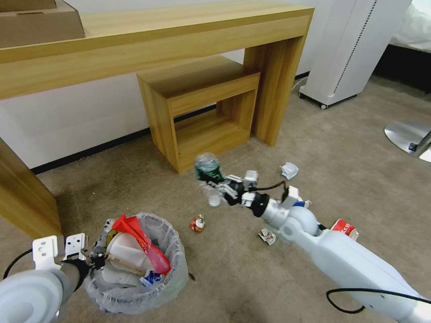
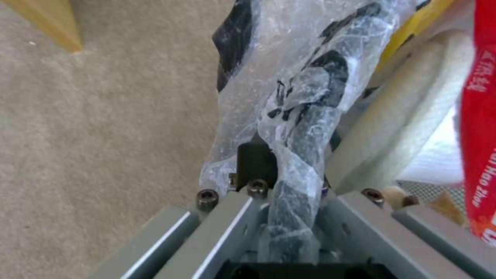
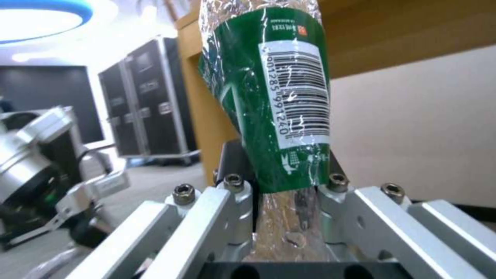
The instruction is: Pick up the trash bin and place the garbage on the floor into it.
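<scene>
The trash bin (image 1: 173,280), lined with a crinkled clear bag, is at the lower left of the head view. It holds a white slipper (image 1: 123,253), a red wrapper (image 1: 139,235) and other litter. My left gripper (image 1: 96,259) is shut on the bin's bagged rim (image 2: 305,128). My right gripper (image 1: 219,185) hangs above the floor (image 1: 233,278), right of the bin, shut on a clear bottle with a green label (image 1: 207,167) (image 3: 274,97). On the carpet lie a red wrapper (image 1: 197,223), crumpled white paper (image 1: 289,170), a small scrap (image 1: 267,236) and a red-white piece (image 1: 345,228).
A long wooden desk (image 1: 179,40) spans the back, with a small wooden stool (image 1: 202,112) tucked under it. One desk leg (image 1: 22,197) stands close to the bin's left. A white wheeled unit (image 1: 350,49) and a round metal base (image 1: 406,134) stand at the right.
</scene>
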### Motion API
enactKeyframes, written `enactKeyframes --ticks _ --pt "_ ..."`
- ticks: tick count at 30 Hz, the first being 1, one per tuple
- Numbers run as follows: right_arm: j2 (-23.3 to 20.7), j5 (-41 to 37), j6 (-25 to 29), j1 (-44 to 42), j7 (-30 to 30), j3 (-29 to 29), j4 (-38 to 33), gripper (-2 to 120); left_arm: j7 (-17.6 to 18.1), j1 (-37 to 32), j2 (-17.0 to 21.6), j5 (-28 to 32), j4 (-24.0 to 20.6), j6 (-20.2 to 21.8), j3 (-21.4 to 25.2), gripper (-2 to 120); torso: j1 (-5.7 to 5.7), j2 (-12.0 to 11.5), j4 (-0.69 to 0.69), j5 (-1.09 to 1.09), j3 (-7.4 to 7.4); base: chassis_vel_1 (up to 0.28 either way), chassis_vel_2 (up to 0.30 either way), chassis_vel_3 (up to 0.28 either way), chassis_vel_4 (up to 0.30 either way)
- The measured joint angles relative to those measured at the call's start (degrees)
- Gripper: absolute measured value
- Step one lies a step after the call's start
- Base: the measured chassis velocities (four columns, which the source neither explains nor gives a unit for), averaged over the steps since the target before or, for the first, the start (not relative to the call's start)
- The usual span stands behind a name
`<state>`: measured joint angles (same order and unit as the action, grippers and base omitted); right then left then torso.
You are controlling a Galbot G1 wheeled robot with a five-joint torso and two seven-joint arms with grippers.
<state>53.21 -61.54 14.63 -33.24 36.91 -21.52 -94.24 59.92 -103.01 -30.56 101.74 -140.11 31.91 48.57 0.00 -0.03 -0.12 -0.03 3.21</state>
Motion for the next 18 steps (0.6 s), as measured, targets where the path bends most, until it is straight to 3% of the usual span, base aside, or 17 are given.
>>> enactKeyframes --ticks 4,7,18 --pt "1.59 -0.11 -0.02 1.84 0.31 -2.96 1.49 11 0.33 0.61 1.36 1.95 0.19 -0.10 0.28 0 0.00 0.00 -0.01 0.01 0.00 0.000 0.000 0.000 0.000" --pt "5.10 -0.35 -0.15 4.18 0.31 -7.76 3.24 11 0.62 1.17 2.78 3.61 0.69 -0.17 0.51 0 0.00 0.00 0.00 0.01 0.01 0.000 0.000 0.000 0.000" --pt "12.64 -1.06 -0.53 7.51 -0.01 -17.37 5.12 11 -0.11 1.18 2.29 2.43 1.58 0.14 -0.11 0 0.00 0.01 0.00 -0.01 0.00 0.000 0.000 0.000 0.000"
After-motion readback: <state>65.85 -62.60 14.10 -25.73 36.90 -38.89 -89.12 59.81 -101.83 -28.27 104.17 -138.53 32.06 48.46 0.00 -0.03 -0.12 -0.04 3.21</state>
